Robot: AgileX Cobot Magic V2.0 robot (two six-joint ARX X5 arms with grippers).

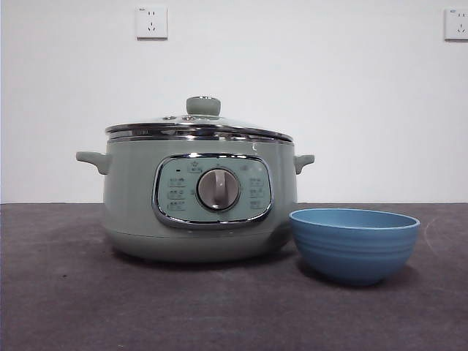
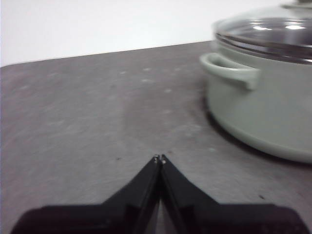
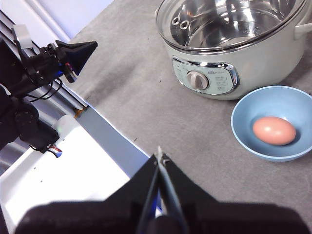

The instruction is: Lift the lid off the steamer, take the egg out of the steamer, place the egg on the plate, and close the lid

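Observation:
The pale green steamer (image 1: 131, 197) stands on the table with the glass lid (image 1: 197, 126) resting on its rim. The blue plate (image 1: 355, 245), a deep bowl, sits just to its right. In the right wrist view the egg (image 3: 274, 130) lies inside the plate (image 3: 251, 105), in front of the steamer (image 3: 258, 73) and its lid (image 3: 229, 19). My right gripper (image 3: 160, 157) is shut and empty, high above the table's near edge. Shut and empty too, my left gripper (image 2: 160, 158) hangs low over bare table, apart from the steamer (image 2: 263, 112) and its side handle.
Dark grey cloth (image 1: 66, 292) covers the table. Two wall sockets (image 1: 151, 22) sit on the white wall behind. A white base panel (image 3: 73, 170) and the left arm's mount (image 3: 29, 73) lie past the table's edge. No arm shows in the front view.

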